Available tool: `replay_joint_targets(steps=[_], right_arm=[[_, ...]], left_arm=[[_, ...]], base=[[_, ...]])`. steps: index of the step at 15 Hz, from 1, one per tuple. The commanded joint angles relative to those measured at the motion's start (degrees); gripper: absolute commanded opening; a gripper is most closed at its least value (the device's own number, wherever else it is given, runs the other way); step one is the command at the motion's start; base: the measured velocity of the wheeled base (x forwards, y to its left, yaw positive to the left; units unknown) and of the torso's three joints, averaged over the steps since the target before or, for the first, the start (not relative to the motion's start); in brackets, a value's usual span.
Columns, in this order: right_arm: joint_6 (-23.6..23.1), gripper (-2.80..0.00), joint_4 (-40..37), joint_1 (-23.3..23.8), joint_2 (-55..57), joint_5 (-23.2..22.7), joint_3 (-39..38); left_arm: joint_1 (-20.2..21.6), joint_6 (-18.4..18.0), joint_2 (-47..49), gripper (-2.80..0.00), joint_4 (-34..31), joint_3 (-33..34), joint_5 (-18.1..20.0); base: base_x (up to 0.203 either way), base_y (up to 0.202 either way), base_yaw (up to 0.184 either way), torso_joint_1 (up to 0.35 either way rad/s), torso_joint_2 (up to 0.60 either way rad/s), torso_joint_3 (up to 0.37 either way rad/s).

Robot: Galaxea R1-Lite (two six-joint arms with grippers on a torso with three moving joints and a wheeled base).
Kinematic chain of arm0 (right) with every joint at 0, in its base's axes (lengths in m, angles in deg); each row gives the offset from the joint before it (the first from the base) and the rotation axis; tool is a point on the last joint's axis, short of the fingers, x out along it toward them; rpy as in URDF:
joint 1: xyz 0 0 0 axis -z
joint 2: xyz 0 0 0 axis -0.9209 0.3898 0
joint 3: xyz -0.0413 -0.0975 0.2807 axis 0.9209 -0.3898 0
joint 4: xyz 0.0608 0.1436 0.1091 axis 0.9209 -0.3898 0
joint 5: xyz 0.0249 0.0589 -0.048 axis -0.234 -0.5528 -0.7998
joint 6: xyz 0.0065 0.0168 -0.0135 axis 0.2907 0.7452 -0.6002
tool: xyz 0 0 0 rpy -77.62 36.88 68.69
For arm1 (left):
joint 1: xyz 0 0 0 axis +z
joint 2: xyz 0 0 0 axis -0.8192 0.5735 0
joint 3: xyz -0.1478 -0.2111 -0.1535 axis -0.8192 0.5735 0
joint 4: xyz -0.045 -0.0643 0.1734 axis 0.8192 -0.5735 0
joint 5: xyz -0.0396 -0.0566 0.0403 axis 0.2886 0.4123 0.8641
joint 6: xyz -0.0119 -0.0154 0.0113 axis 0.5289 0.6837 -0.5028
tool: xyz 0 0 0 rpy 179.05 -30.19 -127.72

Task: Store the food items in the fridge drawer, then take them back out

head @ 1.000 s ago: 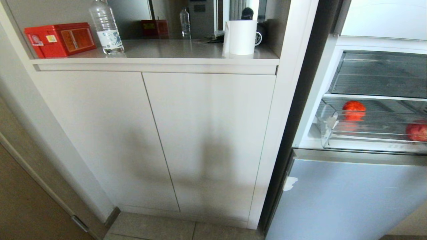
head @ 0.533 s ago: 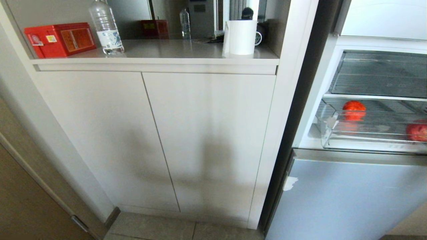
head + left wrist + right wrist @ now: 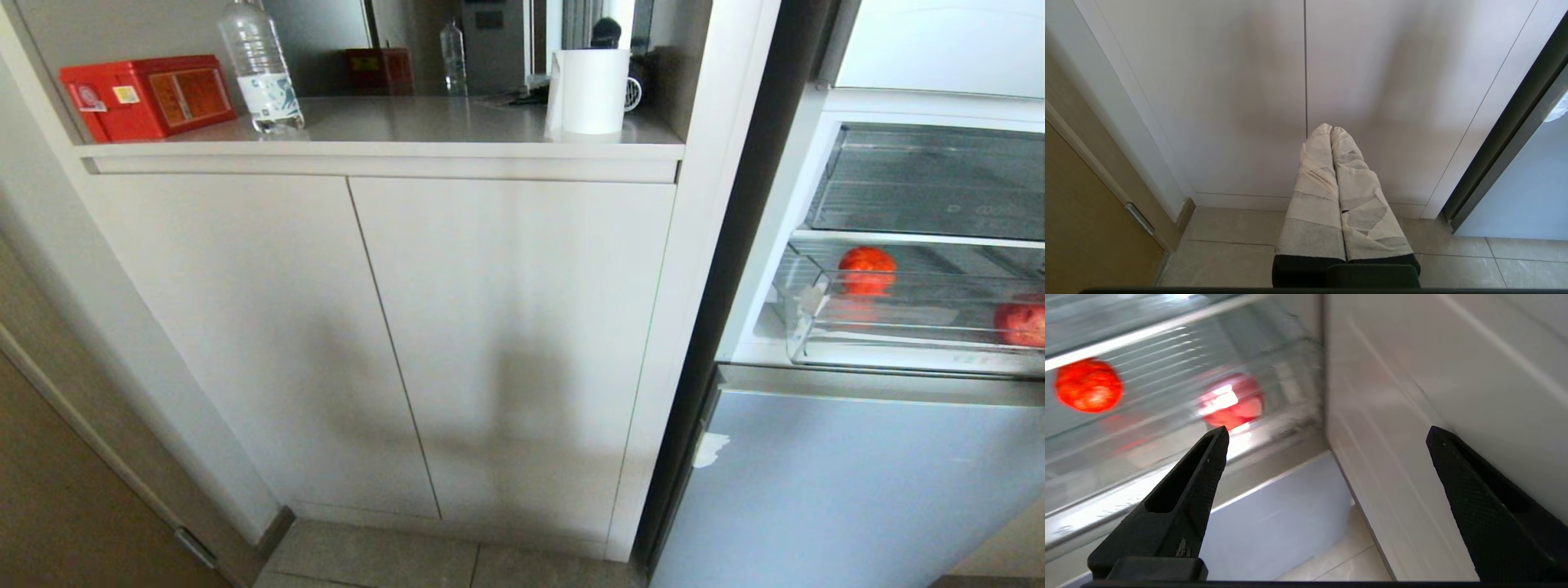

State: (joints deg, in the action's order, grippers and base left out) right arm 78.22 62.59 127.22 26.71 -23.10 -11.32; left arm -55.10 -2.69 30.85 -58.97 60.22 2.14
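Note:
Two food items lie in the clear fridge drawer (image 3: 898, 345) of the open fridge. One round red fruit (image 3: 867, 268) sits toward the drawer's left end and the other (image 3: 1022, 322) at the picture's right edge. Neither gripper shows in the head view. In the right wrist view, my right gripper (image 3: 1327, 435) is open and empty. It hangs in front of the drawer (image 3: 1135, 461), near its right end. Both fruits (image 3: 1088, 385) (image 3: 1232, 401) lie beyond its fingertips, behind the clear front. My left gripper (image 3: 1330, 130) is shut, its tape-wrapped fingers pointing at the cabinet doors.
The white inner wall of the fridge door (image 3: 1412, 396) stands close beside the right gripper. A closed lower fridge door (image 3: 849, 482) sits under the drawer. Left of the fridge, a cabinet (image 3: 392, 327) carries a red box (image 3: 147, 94), a water bottle (image 3: 261, 69) and a white roll (image 3: 589, 91).

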Motion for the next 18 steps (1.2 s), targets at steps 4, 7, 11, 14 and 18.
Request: replay_joint_targets(steps=[4, 7, 11, 14, 18], right_arm=[[0.1, 0.00, 0.2, 1.5, -0.9, -0.5, -2.0], [0.0, 0.00, 0.2, 1.7, -0.9, -0.5, -2.1], [0.0, 0.00, 0.2, 1.6, -0.6, -0.5, -1.6], [0.1, 0.00, 0.2, 1.7, -0.3, -0.5, -1.6], [0.3, 0.00, -0.1, 0.2, -2.2, -3.5, -2.2]], left_arm=[[0.0, 0.0, 0.0, -2.80, 0.0, 0.0, -0.1], [0.0, -0.1, 0.0, -2.80, 0.0, 0.0, -0.1], [0.0, 0.0, 0.0, -2.80, 0.0, 0.0, -0.1], [0.0, 0.0, 0.0, -2.80, 0.0, 0.0, -0.1], [0.0, 0.0, 0.0, -2.80, 0.0, 0.0, -0.1]], base=[[0.000, 0.000, 0.000, 0.000, 0.00, 0.000], [0.000, 0.000, 0.000, 0.000, 0.00, 0.000], [0.000, 0.000, 0.000, 0.000, 0.00, 0.000], [0.000, 0.000, 0.000, 0.000, 0.00, 0.000], [0.000, 0.000, 0.000, 0.000, 0.00, 0.000]])
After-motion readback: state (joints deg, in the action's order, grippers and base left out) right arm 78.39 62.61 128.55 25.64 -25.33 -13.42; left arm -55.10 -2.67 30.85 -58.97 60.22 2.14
